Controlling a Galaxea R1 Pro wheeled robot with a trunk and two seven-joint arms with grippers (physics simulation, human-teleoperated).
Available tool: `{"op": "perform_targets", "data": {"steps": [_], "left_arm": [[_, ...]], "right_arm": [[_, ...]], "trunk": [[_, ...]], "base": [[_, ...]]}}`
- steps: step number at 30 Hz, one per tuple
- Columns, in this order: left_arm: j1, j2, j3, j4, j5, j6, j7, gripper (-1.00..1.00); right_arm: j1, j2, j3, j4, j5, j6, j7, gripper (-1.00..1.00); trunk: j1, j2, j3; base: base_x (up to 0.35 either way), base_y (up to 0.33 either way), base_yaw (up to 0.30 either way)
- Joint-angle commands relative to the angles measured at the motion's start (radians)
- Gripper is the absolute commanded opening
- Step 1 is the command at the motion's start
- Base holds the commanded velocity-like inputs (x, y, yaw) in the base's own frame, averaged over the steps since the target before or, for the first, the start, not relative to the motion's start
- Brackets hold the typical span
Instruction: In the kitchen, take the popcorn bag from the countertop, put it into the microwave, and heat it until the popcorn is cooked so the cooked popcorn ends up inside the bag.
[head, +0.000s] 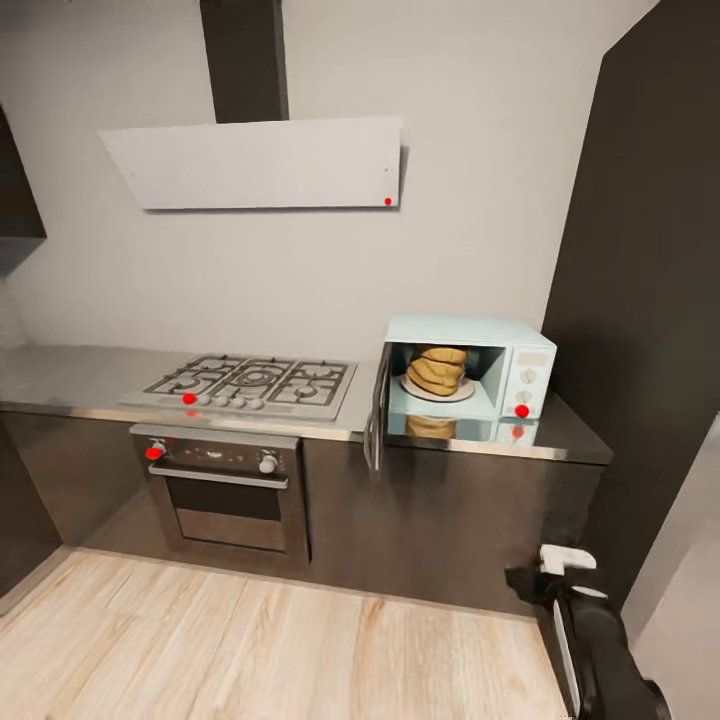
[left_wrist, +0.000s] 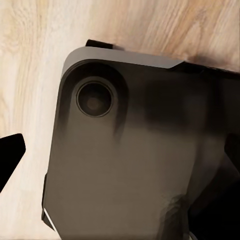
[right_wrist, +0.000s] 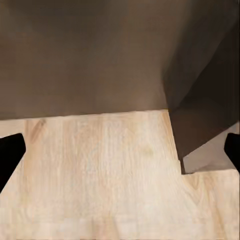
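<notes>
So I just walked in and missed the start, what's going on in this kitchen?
Nothing is being handled right now. The popcorn bag already sits on the plate inside the pale-blue microwave, which stands on the countertop beside the gas hob. The microwave door hangs wide open. The robot stands back on the wooden floor, its right arm low and its right end effector open and empty over the floor. Closing the door and heating are yet to come.

We see a crumpled tan paper popcorn bag (head: 438, 369) inside the glossy pale-blue microwave (head: 470, 378), mirrored in the brushed-steel countertop (head: 60, 375). Beside it, a steel hob (head: 248, 385) with grey grates tops matt dark cabinet fronts (head: 450, 520). Pale wood-grain floor (head: 250, 650) runs below, smooth and faintly satin.
</notes>
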Motion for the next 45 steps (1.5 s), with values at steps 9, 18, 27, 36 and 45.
{"op": "perform_targets", "data": {"steps": [9, 18, 27, 36, 45], "left_arm": [[0.000, 0.001, 0.000, -0.001, 0.005, -0.003, 0.000, 1.00], [0.000, 0.001, 0.001, -0.002, 0.005, -0.003, 0.000, 1.00], [0.000, 0.021, 0.000, -0.349, -0.008, 0.054, 0.009, 1.00], [0.000, 0.022, 0.000, -0.315, 0.004, 0.153, 0.008, 1.00], [0.000, 0.028, 0.001, -0.253, 0.003, 0.154, 0.008, 1.00]], "right_arm": [[0.191, -0.061, -0.002, 0.900, 0.016, -0.455, -0.021, 1.00], [0.192, -0.058, 0.001, 1.083, 0.010, -0.554, -0.061, 1.00], [0.192, -0.065, -0.004, 1.230, 0.005, -0.708, -0.136, 1.00], [0.192, -0.066, -0.003, 1.232, 0.005, -0.706, -0.139, 1.00], [0.192, -0.066, 0.002, 1.232, 0.008, -0.702, -0.139, 1.00]], "trunk": [[-0.001, -0.001, -0.001], [-0.001, -0.001, -0.001], [-0.001, -0.001, -0.001], [-0.001, -0.001, -0.001], [-0.001, -0.001, -0.001]], "base": [[-0.179, 0.000, 0.000], [-0.002, 0.000, 0.000], [0.000, 0.000, -0.175], [0.012, 0.000, -0.235], [0.283, 0.000, -0.011]]}}
